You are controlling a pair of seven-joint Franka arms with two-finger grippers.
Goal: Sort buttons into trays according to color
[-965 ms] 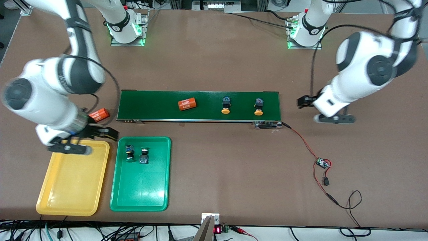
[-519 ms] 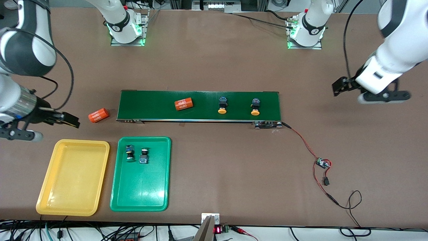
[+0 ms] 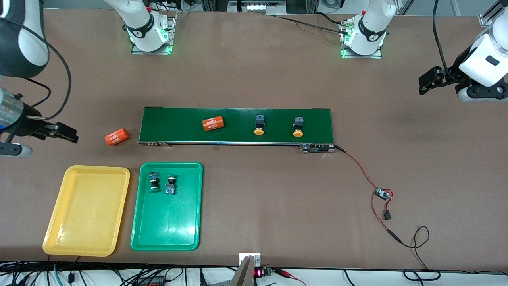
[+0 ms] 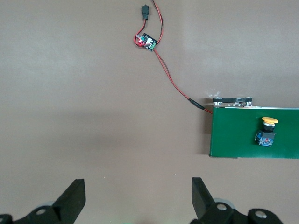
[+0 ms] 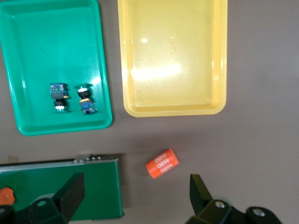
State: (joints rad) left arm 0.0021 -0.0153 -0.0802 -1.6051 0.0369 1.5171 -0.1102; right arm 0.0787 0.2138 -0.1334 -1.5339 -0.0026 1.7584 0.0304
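- Overhead, front view, belt (image 3: 238, 126): two yellow buttons (image 3: 258, 125) and (image 3: 298, 127) lie on it toward the left arm's end, apart from each other. Each lies on its side, long axis across the belt, cap toward the camera and body away. Likely unsorted stock awaiting pickup. An orange cylinder (image 3: 213, 123) lies on the belt too, toward the right arm's end.
- Front view, trays: green tray (image 3: 166, 206) holds both green buttons (image 3: 154, 181) and (image 3: 171, 185) side by side in its end nearest the belt, so the green half looks done. Long axes run along the tray's length. Yellow tray (image 3: 85, 210) beside it, toward the right arm's end, holds nothing yet.
- Front view, loose item: second cylinder (image 3: 117, 136) on the table just off the belt's end, not a task piece.
- Front view, grippers: right gripper (image 3: 59, 133) over bare table near that cylinder; left gripper (image 3: 430, 80) over bare table well clear of the belt. Both are still moving.
- Left wrist view: left gripper (image 4: 138, 198), fingers spread, nothing between; belt end with one yellow button (image 4: 266, 132) lying flat.
- Right wrist view: right gripper (image 5: 136, 196), fingers spread, empty; both trays, green buttons (image 5: 58, 95) and (image 5: 85, 99), and cylinder (image 5: 162, 163) below.
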